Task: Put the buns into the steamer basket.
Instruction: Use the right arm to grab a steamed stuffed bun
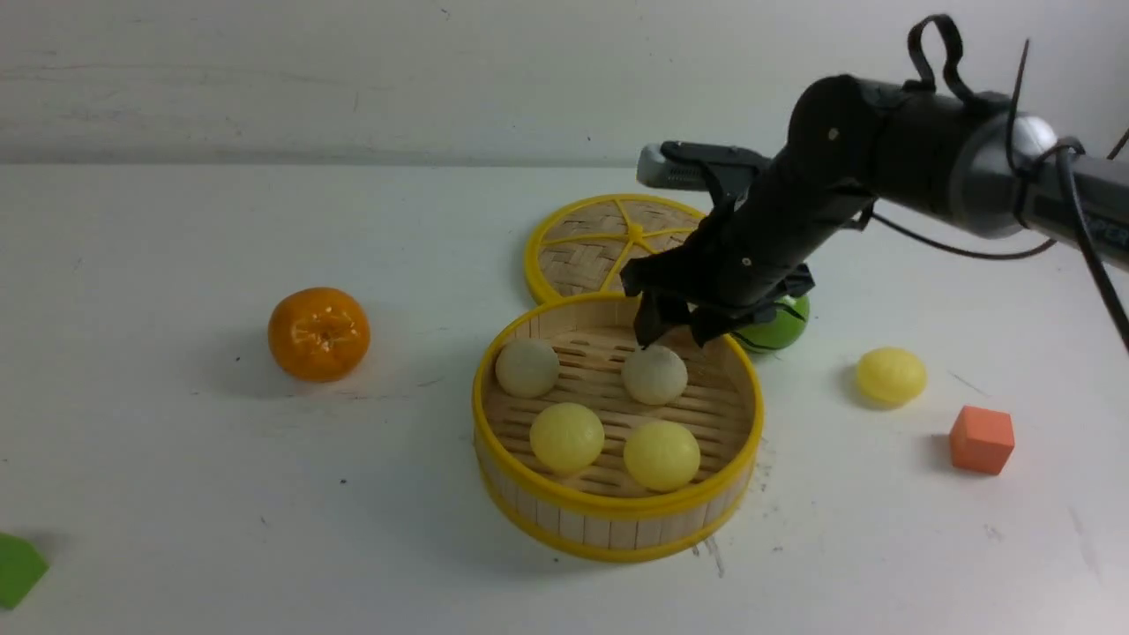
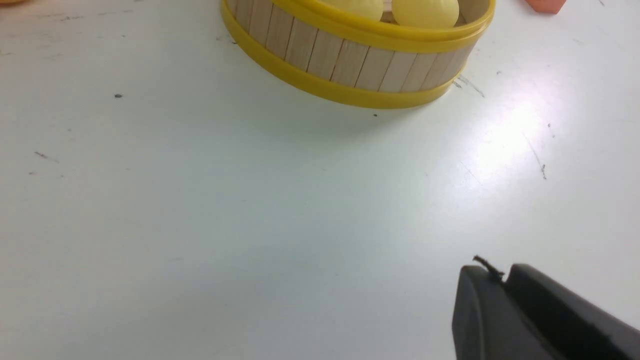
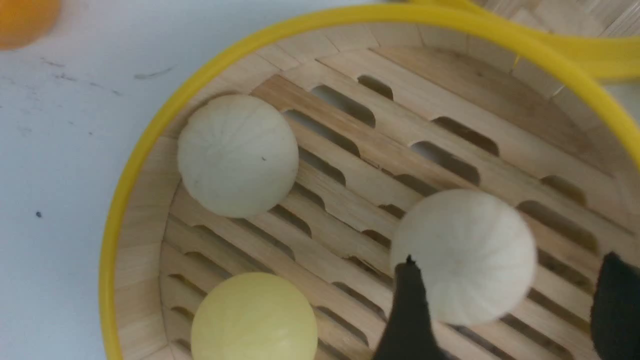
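1. My right gripper (image 1: 675,337) hangs over the far right part of the steamer basket (image 1: 617,531), tips pointing down.
2. Right fingers (image 3: 407,312) are apart. The far-right beige bun (image 1: 654,375) sits between and just below them, not clamped. In the right wrist view one finger overlaps its edge and the other stands clear of it.
3. My left gripper (image 2: 502,277) is low over the bare table (image 2: 200,225), near side of the basket and well apart from it. Its fingers are together with nothing between them.
4. Four buns lie on the basket's slatted floor:
   - the far-left beige bun (image 1: 527,368)
   - the far-right beige one
   - the near-left yellow bun (image 1: 566,437)
   - the near-right yellow bun (image 1: 661,455)
5. The fifth yellow bun (image 1: 891,376) is out on the table, right of the basket and near the orange cube (image 1: 981,439).
6. The woven lid (image 1: 600,242) lies flat behind the basket, touching or just beside its far rim.
7. The watermelon ball (image 1: 781,326) sits just beside the basket's far right rim, partly hidden by my right arm.
8. The tangerine (image 1: 318,333) is left of the basket, well apart.
9. A green piece (image 1: 18,569) is cut off at the near left edge.
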Robot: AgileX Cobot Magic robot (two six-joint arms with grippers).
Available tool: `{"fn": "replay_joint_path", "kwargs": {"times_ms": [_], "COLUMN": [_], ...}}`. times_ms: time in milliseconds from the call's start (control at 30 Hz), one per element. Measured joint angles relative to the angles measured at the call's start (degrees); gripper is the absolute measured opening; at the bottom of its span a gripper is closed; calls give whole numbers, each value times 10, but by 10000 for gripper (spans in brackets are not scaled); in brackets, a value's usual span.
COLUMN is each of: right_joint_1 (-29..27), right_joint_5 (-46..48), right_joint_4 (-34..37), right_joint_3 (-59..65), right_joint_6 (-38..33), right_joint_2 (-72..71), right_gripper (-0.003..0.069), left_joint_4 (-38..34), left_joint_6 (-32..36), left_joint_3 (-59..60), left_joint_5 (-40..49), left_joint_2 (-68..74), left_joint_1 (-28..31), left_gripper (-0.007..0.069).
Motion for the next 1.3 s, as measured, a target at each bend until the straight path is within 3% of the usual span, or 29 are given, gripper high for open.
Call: {"fn": "replay_joint_path", "kwargs": {"times_ms": [200, 267, 333, 533, 700, 1300], "right_joint_1": [-18, -56, -89, -172, -189, -194], "right_joint_5": [67, 93, 98, 63, 25, -49], "right_joint_4": [-135, -204, -212, -103, -41, -57], "right_joint_3": [-14, 3, 29, 63, 63, 63], "right_joint_6": [42, 78, 91, 58, 17, 13], "right_joint_2": [-65, -72, -65, -18, -6, 57], "right_gripper": [472, 410, 361, 236, 223, 251], "left_joint_4": [0, 0, 0, 0, 0, 0], "left_joint_6": [0, 0, 0, 0, 0, 0], "left_joint_3": [0, 0, 0, 0, 0, 0], "left_joint_5": [0, 0, 0, 0, 0, 0], "left_joint_2": [0, 0, 0, 0, 0, 0], "left_joint_1": [0, 0, 0, 0, 0, 0], "left_gripper": [60, 64, 67, 73, 74, 76]}}
